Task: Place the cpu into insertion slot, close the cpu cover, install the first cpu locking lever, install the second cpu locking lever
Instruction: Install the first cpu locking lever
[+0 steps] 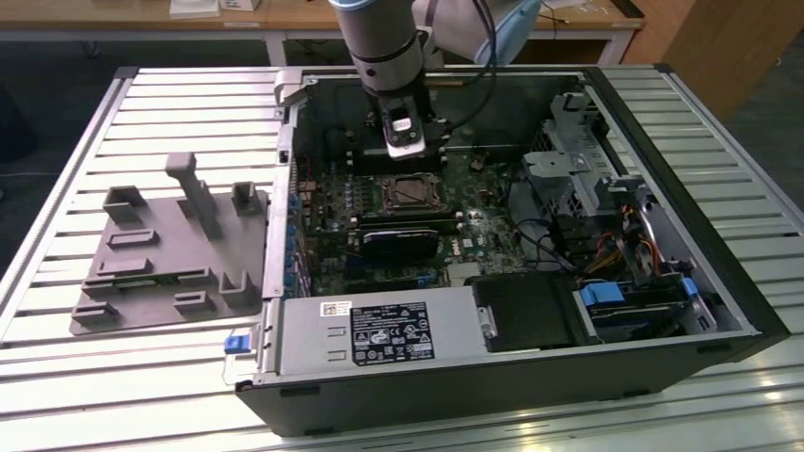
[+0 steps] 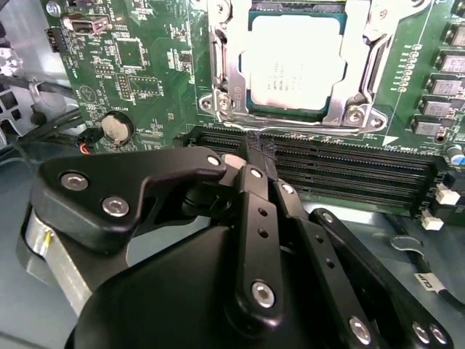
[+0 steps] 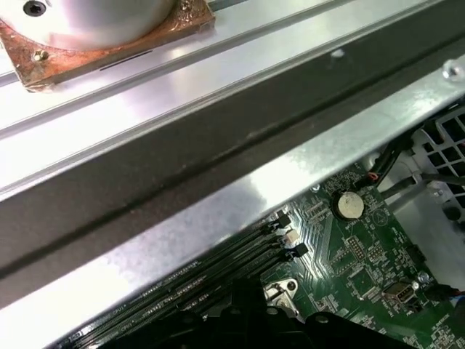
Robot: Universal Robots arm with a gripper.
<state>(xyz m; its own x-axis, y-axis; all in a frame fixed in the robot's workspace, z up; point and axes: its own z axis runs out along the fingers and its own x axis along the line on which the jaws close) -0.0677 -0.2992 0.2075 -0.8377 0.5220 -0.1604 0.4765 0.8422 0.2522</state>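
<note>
Toward the exterior view's left on the slatted bench (image 1: 75, 377), I've got the grey moulded fixture tray (image 1: 164, 254) sitting outside the open computer case (image 1: 703, 282), well apart from the work. Moving right, the green motherboard (image 1: 327, 226) fills the case floor, and my gripper (image 1: 405, 141) hangs over the board's far edge, just beyond the insertion slot (image 1: 412, 191). In the second wrist view the cpu (image 2: 294, 62) already lies in the insertion slot (image 2: 218, 87), pale top up and square to the rim as far as I can judge; the cpu cover (image 2: 378, 51) frames the chip's edges, though whether it's fully down or latched I can't tell. The gripper (image 2: 251, 149) reads as clenched with nothing between the tips, its closed point sitting over the black memory slots (image 2: 349, 163) right beside the socket. Risks as I judge them: the tip is near the slot rim, so a sloppy descent could scrape the memory slots or nudge the cover and shift the chip on its pins. A lever catch slipping off the tip could snap back. Further right, loose cables (image 1: 553, 250) near the drive bays could snag the wrist.
</note>
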